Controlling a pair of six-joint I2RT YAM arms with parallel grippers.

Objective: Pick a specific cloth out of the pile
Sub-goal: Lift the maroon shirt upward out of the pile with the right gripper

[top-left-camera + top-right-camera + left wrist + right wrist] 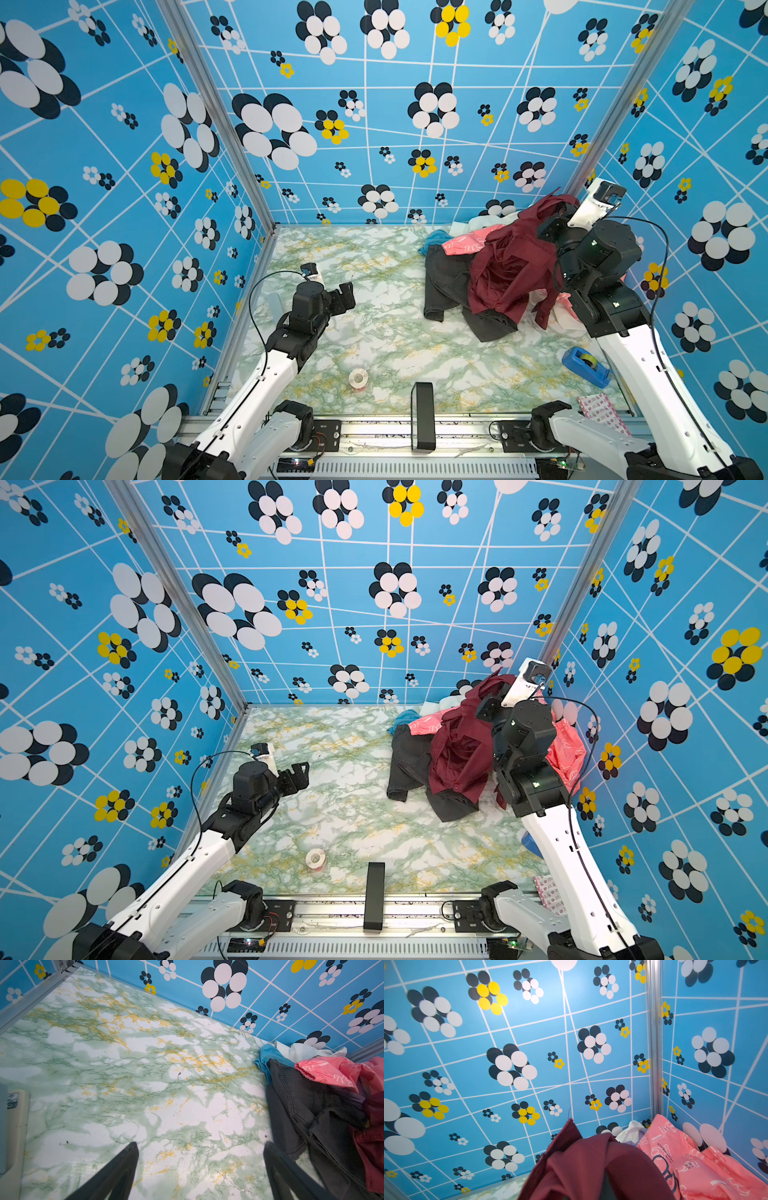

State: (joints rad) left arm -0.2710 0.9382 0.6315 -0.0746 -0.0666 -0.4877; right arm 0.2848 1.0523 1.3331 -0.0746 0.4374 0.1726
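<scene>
The cloth [505, 266] is dark maroon and thin. It hangs from my right gripper [559, 212], which is shut on its top edge high over the back right corner. Its lower folds drape over the pile [453, 270]. In the right wrist view the cloth [591, 1163] fills the foreground and hides the fingers. The pile holds a dark grey garment [409, 762], a pink printed jacket [685, 1159], and blue [264, 1057] and white pieces. My left gripper [347, 295] stands open and empty over bare marble, left of the pile, with its fingers [124, 1159] spread wide.
A tape roll [358, 378], a black upright block [423, 415], a blue tape dispenser [586, 365] and a pink-and-white packet [602, 411] lie along the table's front. A beige object [14, 1126] sits by the left wall. Patterned walls enclose the marble table [374, 340].
</scene>
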